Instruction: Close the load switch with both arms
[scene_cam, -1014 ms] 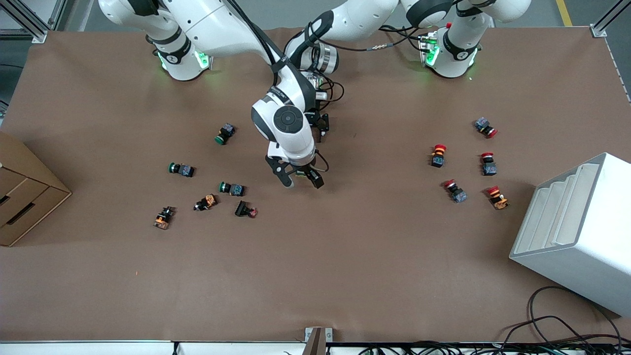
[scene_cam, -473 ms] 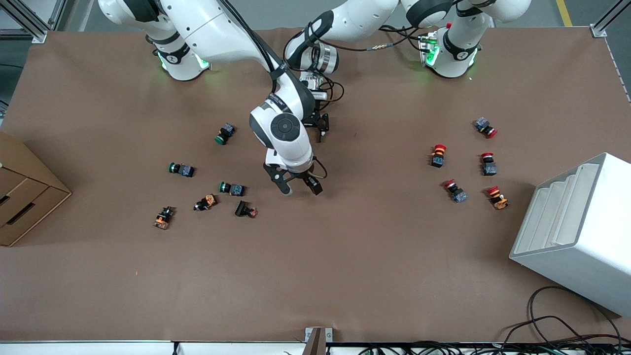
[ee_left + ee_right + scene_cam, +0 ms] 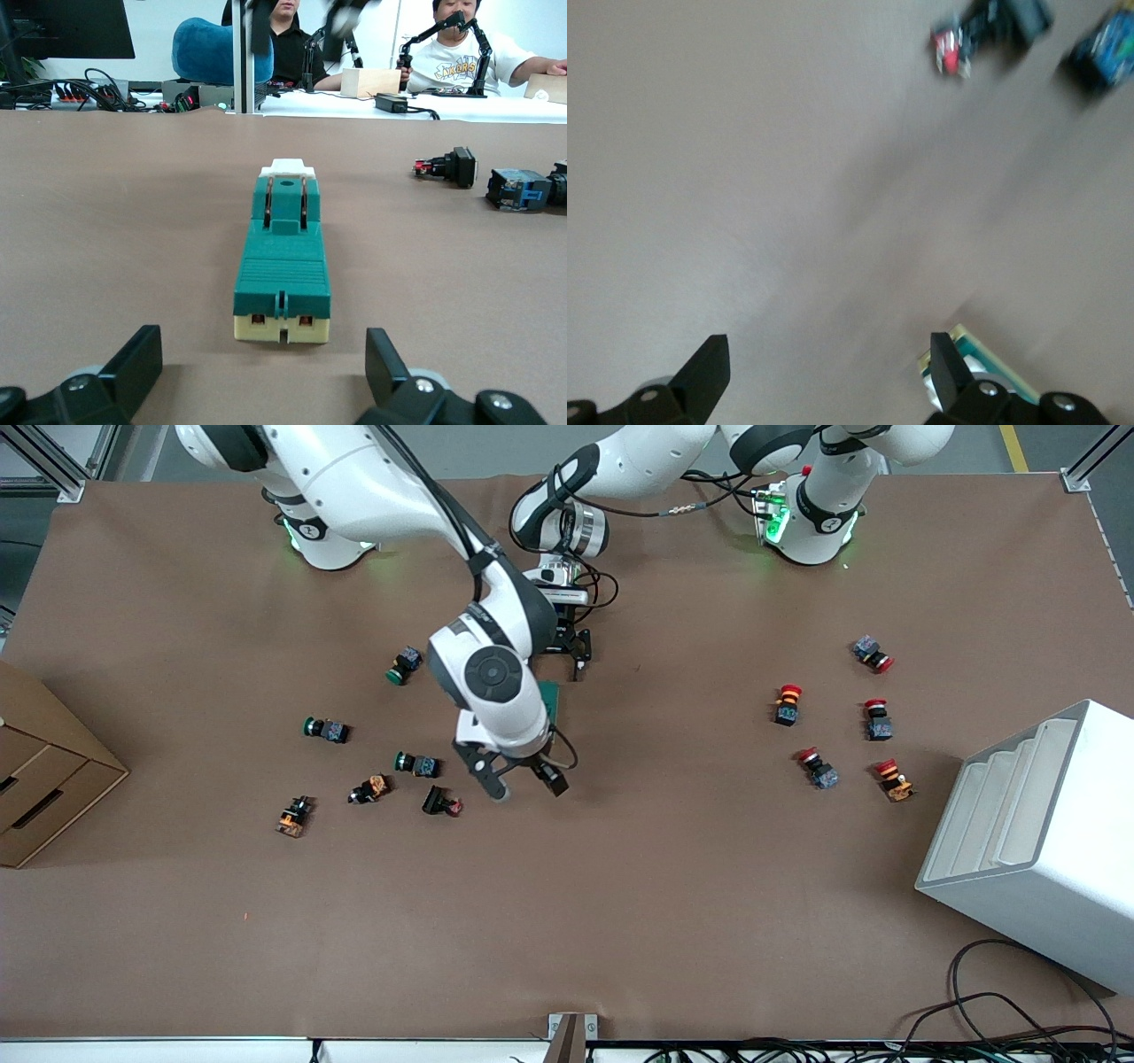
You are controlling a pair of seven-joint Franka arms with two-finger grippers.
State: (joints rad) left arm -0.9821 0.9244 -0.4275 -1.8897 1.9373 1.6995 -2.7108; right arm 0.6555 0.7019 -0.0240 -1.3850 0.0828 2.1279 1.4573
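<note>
Front view: the switch [image 3: 552,698] lies on the tabletop mid-table, mostly hidden under the right arm's wrist. The right gripper [image 3: 523,782] hangs over bare tabletop beside it, fingers spread and empty; the left gripper [image 3: 567,655] sits low by the switch's end toward the bases.

Left wrist view: the switch [image 3: 283,266] lies lengthwise between the left gripper's parted fingers [image 3: 133,363], untouched.

Right wrist view: a corner of the switch [image 3: 970,363] shows by one finger.

Judgement: finished stage, the switch is closed; next, the arms withdraw and leave it on the table.
</note>
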